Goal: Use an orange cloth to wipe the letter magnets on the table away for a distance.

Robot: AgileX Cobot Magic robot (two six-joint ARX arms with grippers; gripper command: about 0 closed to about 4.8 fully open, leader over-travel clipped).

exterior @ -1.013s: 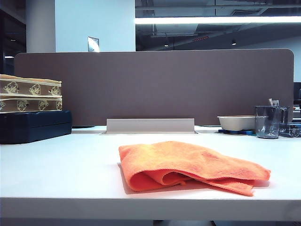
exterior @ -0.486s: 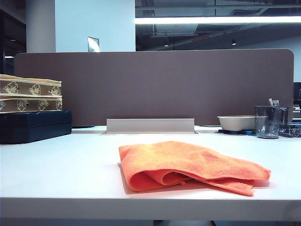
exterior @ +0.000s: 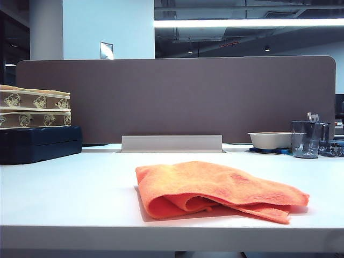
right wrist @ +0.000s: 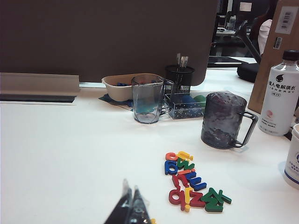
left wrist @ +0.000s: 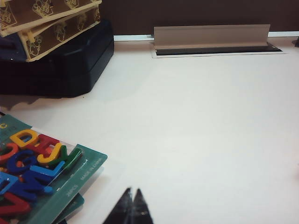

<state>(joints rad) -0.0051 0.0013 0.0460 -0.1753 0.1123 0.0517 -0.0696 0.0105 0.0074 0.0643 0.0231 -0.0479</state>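
Note:
The orange cloth (exterior: pixel 215 189) lies folded and rumpled on the white table (exterior: pixel 70 193), near its front edge in the exterior view. Neither gripper shows in that view. Loose letter magnets (right wrist: pixel 191 183) in red, yellow, blue and green lie in a small heap on the table in the right wrist view, just beside my right gripper (right wrist: pixel 130 190), which is shut and empty. My left gripper (left wrist: pixel 133 191) is shut too, with nothing in it, hovering over bare table. Beside it lies a green card pack of letter magnets (left wrist: pixel 32 168).
A dark case (exterior: pixel 40 143) with patterned boxes (exterior: pixel 33 106) on top stands at the back left. At the back right are a white bowl (exterior: pixel 270 140), a clear cup (right wrist: pixel 147 99), a grey mug (right wrist: pixel 224 120), a pen holder (right wrist: pixel 180 79) and a bottle (right wrist: pixel 279 95). A brown partition (exterior: pixel 177 97) closes the back.

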